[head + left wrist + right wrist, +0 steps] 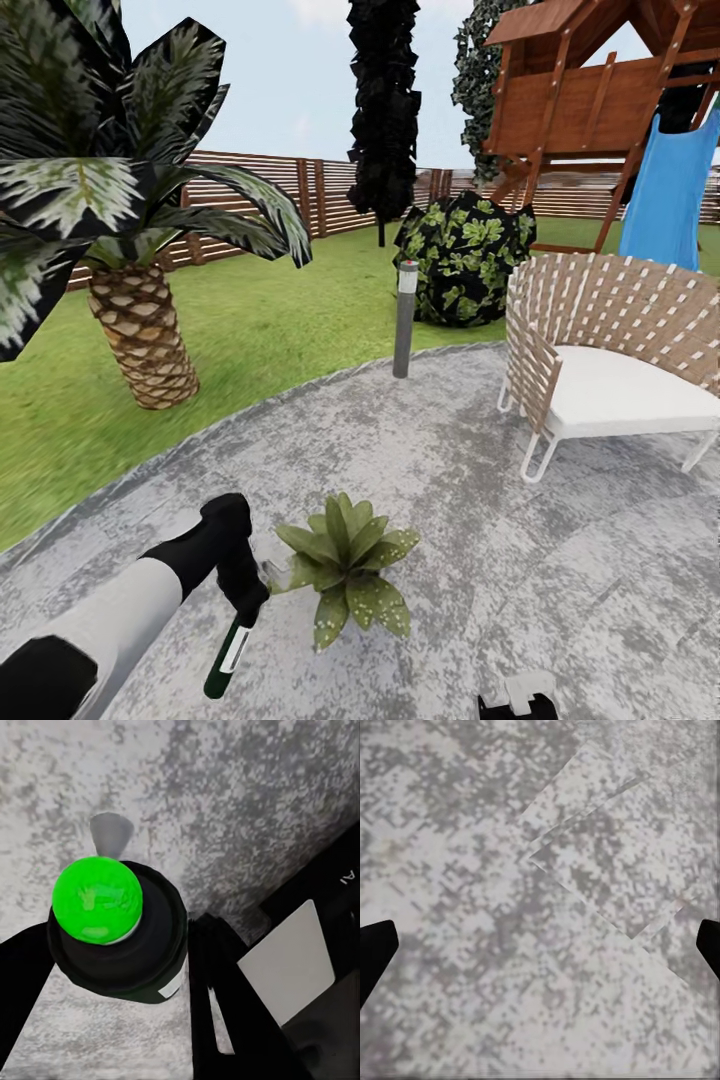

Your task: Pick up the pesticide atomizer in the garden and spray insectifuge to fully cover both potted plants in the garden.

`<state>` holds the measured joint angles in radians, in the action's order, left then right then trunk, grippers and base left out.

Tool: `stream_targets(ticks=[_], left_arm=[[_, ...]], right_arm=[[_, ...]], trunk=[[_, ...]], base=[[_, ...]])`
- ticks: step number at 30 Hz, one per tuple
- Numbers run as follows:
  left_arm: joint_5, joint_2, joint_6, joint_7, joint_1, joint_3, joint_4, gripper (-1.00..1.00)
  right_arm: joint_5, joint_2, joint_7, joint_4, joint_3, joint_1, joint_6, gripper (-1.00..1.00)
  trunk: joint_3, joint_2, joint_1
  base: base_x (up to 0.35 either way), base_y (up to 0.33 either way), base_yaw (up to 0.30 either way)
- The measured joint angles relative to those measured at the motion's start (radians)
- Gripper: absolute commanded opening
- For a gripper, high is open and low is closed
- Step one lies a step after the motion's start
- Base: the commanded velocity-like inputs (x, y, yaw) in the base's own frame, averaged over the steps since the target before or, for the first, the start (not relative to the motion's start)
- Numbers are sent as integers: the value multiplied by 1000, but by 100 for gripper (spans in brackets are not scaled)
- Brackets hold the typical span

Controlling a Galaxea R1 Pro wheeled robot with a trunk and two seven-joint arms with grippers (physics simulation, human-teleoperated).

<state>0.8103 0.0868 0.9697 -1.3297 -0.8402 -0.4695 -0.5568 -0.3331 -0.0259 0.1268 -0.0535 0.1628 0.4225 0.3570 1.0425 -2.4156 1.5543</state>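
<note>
Garden scene, largest to smallest. Lawn (270,310) w/ slatted fence (330,190) behind; round grey patio (500,500) in the foreground, where the robot stands.

Playhouse (590,100) w/ blue slide (670,195) at far right; palm (120,230) at left on the grass, just off the patio edge. Neither belongs to the task.

Woven chair (600,350) w/ white cushion sits on the patio, well apart from the arms. Dark leafy bush (465,255) and grey lamp post (405,318) mark the patio rim.

Potted plant (345,570): low rosette of pointed leaves on the paving, pot hidden under the foliage. Only one plant is identified here.

Left arm (120,610) reaches fwd, left gripper (242,590) closed around the bottle (228,655), just beside the plant. Bottle hangs below the fingers, dark green w/ white label; the wrist view looks down its length, showing a bright green round end (97,900) over the paving. Spray head is hidden in the grip, so nozzle direction cannot be told. Likely held this close so the spray reaches the leaves.

Right gripper (518,697) sits at the lower edge; in its wrist view the finger tips (375,952) stand wide apart w/ nothing between, over bare paving. Prob. parked out of the way, as spraying needs one arm.
</note>
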Motion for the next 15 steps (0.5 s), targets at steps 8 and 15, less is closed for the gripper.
stream_targets(ticks=[8, 15], left_arm=[[-11, 4, -3, 96, 40, 22, 30, -100], [-77, -36, -7, 125, 49, 45, 28, -100]], right_arm=[[0, 1, 0, 0, 0, 0, 0, 100], [0, 1, 0, 0, 0, 0, 0, 100]], trunk=[[0, 0, 0], [0, 0, 0]], base=[[0, 0, -8], [0, 0, 0]])
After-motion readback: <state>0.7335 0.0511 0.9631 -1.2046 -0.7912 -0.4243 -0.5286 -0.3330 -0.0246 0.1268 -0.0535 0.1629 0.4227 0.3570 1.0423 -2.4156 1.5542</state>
